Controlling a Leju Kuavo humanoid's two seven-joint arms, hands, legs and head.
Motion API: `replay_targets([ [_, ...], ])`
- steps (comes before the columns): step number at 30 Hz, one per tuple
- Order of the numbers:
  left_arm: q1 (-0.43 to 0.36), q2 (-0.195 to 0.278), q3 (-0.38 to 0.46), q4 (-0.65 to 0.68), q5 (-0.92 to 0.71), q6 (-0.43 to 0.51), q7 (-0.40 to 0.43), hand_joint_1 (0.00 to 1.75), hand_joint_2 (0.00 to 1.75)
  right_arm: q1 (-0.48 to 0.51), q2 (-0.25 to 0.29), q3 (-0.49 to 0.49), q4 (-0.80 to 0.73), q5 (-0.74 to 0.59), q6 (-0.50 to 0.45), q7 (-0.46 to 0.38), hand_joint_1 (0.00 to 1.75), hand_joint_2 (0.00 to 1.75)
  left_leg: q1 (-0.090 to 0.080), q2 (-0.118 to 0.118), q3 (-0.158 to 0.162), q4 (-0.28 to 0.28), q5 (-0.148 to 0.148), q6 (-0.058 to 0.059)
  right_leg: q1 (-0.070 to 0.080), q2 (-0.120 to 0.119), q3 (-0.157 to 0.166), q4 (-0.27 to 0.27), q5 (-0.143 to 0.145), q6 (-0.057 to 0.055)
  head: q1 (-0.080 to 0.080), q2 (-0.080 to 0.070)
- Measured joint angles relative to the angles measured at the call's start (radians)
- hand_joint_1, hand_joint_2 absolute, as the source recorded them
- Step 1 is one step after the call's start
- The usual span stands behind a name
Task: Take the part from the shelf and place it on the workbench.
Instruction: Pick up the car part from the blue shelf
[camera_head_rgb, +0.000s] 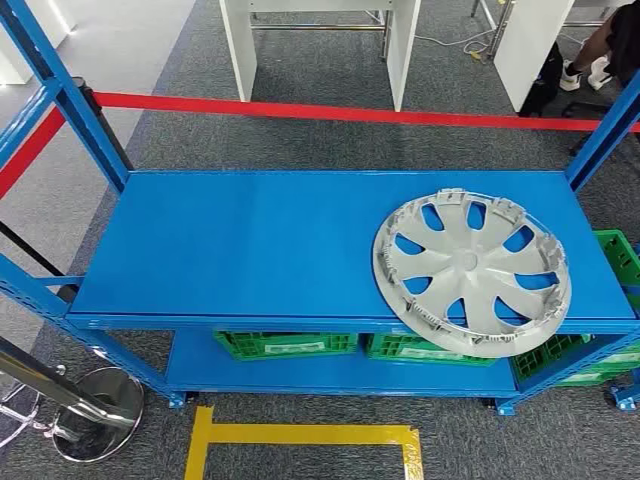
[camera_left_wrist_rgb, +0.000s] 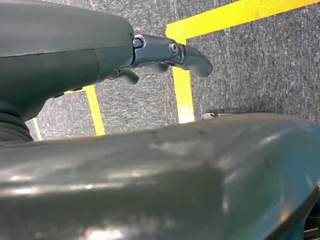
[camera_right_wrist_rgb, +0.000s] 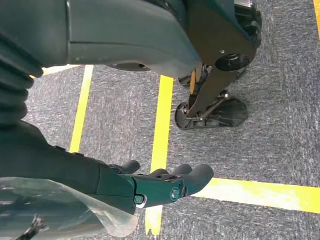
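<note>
The part is a silver wheel cover (camera_head_rgb: 472, 270) with several curved spokes, lying flat at the right end of the blue shelf (camera_head_rgb: 249, 250); its near rim juts past the shelf's front edge. Both arms hang down at my sides. My left hand (camera_left_wrist_rgb: 166, 57) points at grey carpet with yellow tape lines, its fingers loosely extended and holding nothing. My right hand (camera_right_wrist_rgb: 166, 185) likewise hangs over the carpet, its fingers stretched out and empty.
Green crates (camera_head_rgb: 287, 343) stand on the shelf's lower level and another green crate (camera_head_rgb: 623, 260) at the right. A red barrier tape (camera_head_rgb: 340, 112) runs behind the shelf. A chrome stanchion base (camera_head_rgb: 98, 412) stands at the front left. Yellow floor tape (camera_head_rgb: 302, 435) marks the carpet.
</note>
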Motion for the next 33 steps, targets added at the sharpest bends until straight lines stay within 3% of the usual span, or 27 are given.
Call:
replay_targets([
  [1,0.000,0.000,0.000,0.000,0.000,0.000,0.000,0.00,0.00,0.000,0.000,0.000,0.000,0.000,0.000,0.000,0.00,0.58,0.000,0.000,0.000,0.000,0.000,0.000,0.000,0.000,0.000,0.000,0.000,0.000,0.000,0.000],
  [2,0.000,0.000,0.000,0.000,0.000,0.000,0.000,0.00,0.00,0.000,0.000,0.000,0.000,0.000,0.000,0.000,0.00,0.44,0.000,0.000,0.000,0.000,0.000,0.000,0.000,0.000,0.000,0.000,0.000,0.000,0.000,0.000],
  [3,0.000,0.000,0.000,0.000,0.000,0.000,0.000,0.00,0.00,0.000,0.000,0.000,0.000,0.000,0.000,0.000,0.00,0.00,0.000,0.000,0.000,0.000,0.000,0.000,0.000,0.000,0.000,0.000,0.000,0.000,0.000,0.000],
  [5,0.000,0.000,0.000,0.000,0.000,0.000,0.000,0.00,0.00,0.000,0.000,0.000,0.000,0.000,0.000,0.000,0.00,0.87,0.000,0.000,0.000,0.000,0.000,0.000,0.000,0.000,0.000,0.000,0.000,0.000,0.000,0.000],
  [7,0.000,0.000,0.000,0.000,0.000,0.000,0.000,0.00,0.87,0.000,0.000,0.000,0.000,0.000,0.000,0.000,0.00,1.75,0.000,0.000,0.000,0.000,0.000,0.000,0.000,0.000,0.000,0.000,0.000,0.000,0.000,0.000],
  [9,0.000,0.000,0.000,0.000,0.000,0.000,0.000,0.00,1.75,0.000,0.000,0.000,0.000,0.000,0.000,0.000,0.00,1.75,0.000,0.000,0.000,0.000,0.000,0.000,0.000,0.000,0.000,0.000,0.000,0.000,0.000,0.000],
  [13,-0.002,-0.002,-0.008,0.000,0.013,0.000,-0.001,0.00,1.75,-0.004,0.000,0.035,0.006,-0.020,-0.001,-0.001,0.00,1.75,0.000,0.000,0.000,0.000,0.000,0.000,0.000,0.000,0.000,0.000,0.000,0.000,0.000,0.000],
  [19,-0.011,-0.006,-0.054,0.003,0.097,0.003,-0.017,0.00,1.75,-0.020,0.000,0.152,0.025,-0.149,-0.021,-0.012,0.00,1.75,0.000,0.000,0.000,0.000,0.000,0.000,0.000,0.000,0.000,0.000,0.000,0.000,0.000,0.000],
  [23,-0.020,-0.010,-0.094,0.013,0.159,0.008,-0.034,0.00,0.00,-0.032,0.000,0.235,0.041,-0.245,-0.038,-0.024,0.00,0.00,0.000,0.000,0.000,0.000,0.000,0.000,0.000,0.000,0.000,0.000,0.000,0.000,0.000,0.000],
  [33,-0.040,-0.014,-0.208,0.054,0.315,0.006,-0.074,0.00,0.00,-0.063,0.000,0.464,0.087,-0.489,-0.066,-0.062,0.00,0.00,0.000,0.000,0.000,0.000,0.000,0.000,0.000,0.000,0.000,0.000,0.000,0.000,0.000,0.000],
])
